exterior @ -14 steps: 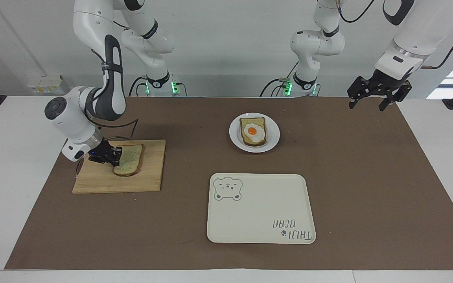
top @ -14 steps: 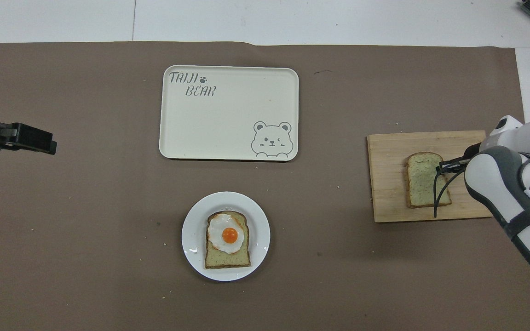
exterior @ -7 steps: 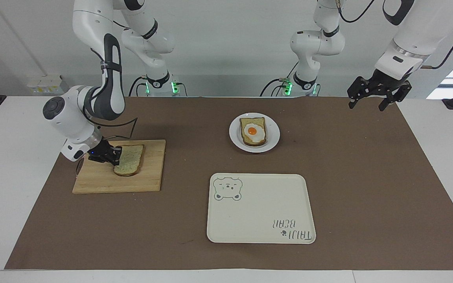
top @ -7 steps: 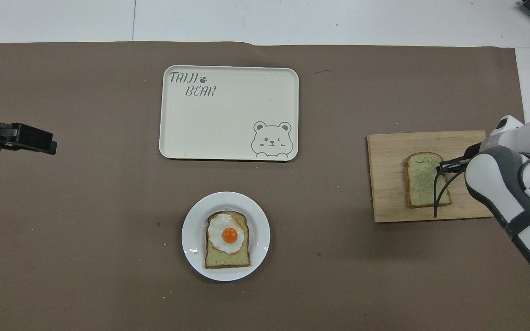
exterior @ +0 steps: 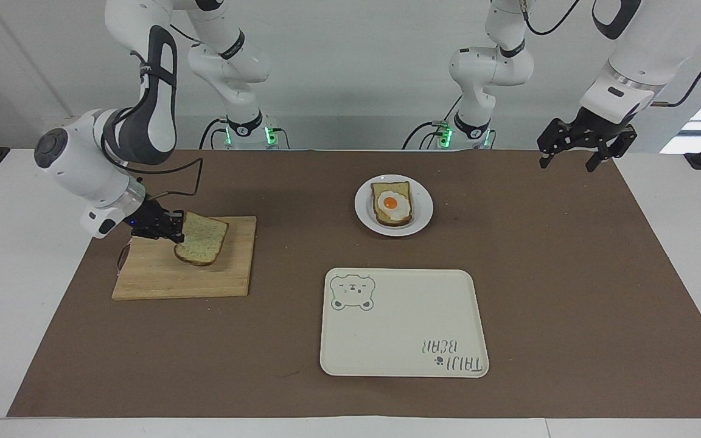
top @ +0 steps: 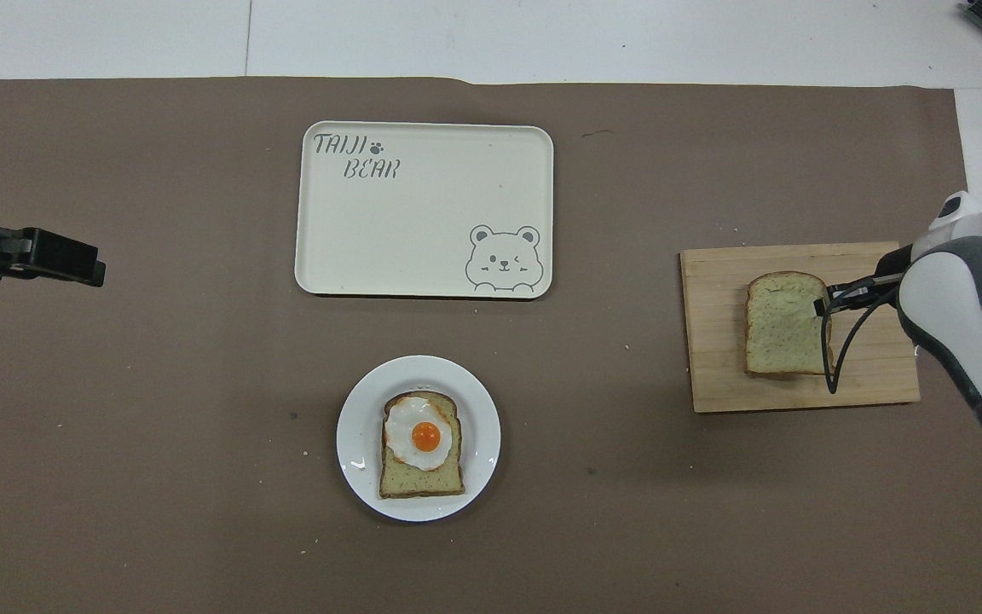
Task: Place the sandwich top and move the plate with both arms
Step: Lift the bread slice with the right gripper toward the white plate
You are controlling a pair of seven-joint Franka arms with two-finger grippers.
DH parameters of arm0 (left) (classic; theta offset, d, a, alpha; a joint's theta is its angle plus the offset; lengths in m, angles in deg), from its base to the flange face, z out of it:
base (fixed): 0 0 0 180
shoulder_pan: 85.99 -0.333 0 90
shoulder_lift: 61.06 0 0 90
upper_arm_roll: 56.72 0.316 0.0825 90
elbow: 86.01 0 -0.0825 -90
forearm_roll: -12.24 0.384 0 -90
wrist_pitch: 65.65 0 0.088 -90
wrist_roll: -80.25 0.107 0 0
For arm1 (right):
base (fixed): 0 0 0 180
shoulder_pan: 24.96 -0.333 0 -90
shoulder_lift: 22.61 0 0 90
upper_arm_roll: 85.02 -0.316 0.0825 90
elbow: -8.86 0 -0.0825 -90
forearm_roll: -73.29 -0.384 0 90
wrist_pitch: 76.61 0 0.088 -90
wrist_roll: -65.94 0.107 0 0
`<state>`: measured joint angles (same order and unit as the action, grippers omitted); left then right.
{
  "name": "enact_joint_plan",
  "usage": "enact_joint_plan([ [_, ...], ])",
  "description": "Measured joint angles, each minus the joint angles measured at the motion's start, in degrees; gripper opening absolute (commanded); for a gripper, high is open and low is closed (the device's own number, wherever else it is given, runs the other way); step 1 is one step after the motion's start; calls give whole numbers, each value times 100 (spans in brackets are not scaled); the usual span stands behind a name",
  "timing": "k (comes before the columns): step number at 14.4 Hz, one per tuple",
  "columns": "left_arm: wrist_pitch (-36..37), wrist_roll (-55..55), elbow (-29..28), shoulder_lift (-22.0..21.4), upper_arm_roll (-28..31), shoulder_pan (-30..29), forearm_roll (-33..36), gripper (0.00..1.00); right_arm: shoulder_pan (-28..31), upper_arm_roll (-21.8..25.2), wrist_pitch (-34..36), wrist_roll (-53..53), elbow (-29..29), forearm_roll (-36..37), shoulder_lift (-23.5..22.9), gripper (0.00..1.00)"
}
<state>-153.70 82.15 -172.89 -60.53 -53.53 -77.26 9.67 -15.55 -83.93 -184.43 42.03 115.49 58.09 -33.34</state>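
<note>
With the right gripper [exterior: 171,229] clamped on one edge of the sandwich top [exterior: 202,242], tilted above the cutting board [exterior: 229,274], carry it level to the egg toast [exterior: 392,204] while the open left gripper [exterior: 572,159] waits over the table's left side.

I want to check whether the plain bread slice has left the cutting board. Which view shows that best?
The facing view: the sandwich top hangs tilted in the right gripper, with a shadow on the cutting board beneath it. The overhead view shows the slice's whole outline over the board, but not its height.
</note>
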Motion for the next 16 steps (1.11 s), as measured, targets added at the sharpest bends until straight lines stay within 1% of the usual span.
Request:
enact_joint_plan([
  [4, 0, 0, 0, 0, -2, 0, -2, 100, 1, 12, 731, 0, -246, -486, 65, 0],
  [9, 0, 0, 0, 0, -2, 0, -2, 100, -95, -80, 1089, 0, -287, -778, 64, 0],
  [11, 0, 0, 0, 0, -2, 0, -2, 100, -288, -106, 1159, 38, -283, -946, 64, 0],
  [14, 0, 0, 0, 0, -1, 0, -3, 100, -679, -118, 1206, 524, -274, -1273, 65, 0],
  [16, 0, 0, 0, 0, -1, 0, -3, 100, -980, -125, 1206, 885, -273, -1323, 65, 0],
])
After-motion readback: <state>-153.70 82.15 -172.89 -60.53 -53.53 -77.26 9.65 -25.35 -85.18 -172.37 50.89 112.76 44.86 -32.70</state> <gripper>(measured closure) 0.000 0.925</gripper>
